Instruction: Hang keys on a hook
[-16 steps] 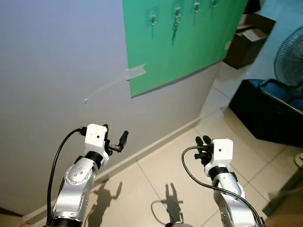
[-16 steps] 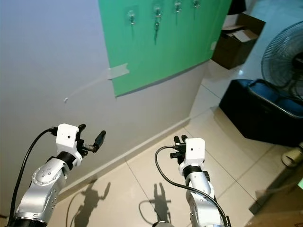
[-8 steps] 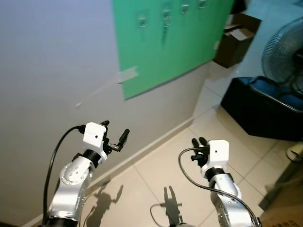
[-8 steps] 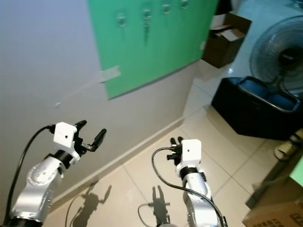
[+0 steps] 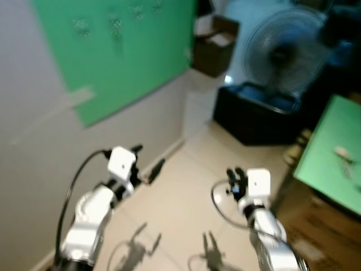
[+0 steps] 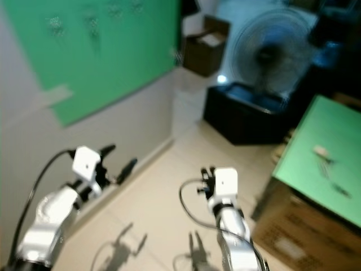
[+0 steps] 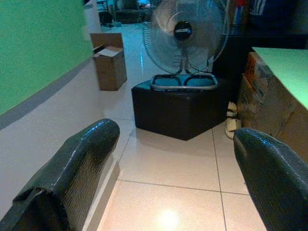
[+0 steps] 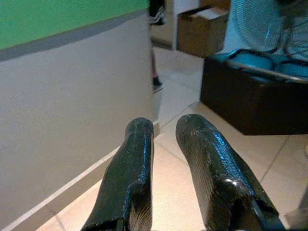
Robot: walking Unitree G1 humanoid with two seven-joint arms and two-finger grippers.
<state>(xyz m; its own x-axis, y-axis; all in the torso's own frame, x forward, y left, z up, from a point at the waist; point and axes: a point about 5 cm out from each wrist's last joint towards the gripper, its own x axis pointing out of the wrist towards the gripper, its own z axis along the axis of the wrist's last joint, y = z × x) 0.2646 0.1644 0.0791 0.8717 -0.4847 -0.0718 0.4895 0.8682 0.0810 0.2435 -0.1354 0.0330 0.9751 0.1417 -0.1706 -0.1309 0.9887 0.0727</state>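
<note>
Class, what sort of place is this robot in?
Probably a home hallway or utility room: a pale tiled floor, a standing fan, an open brown cardboard box and a green wall board.

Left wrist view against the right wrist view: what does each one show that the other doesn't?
Left wrist: the left gripper open, the fan head-on, and the green-topped table.
Right wrist: the right gripper with fingers close together, and the grey wall below the green board.
Both: the cardboard box, the black base and the tiled floor.
</note>
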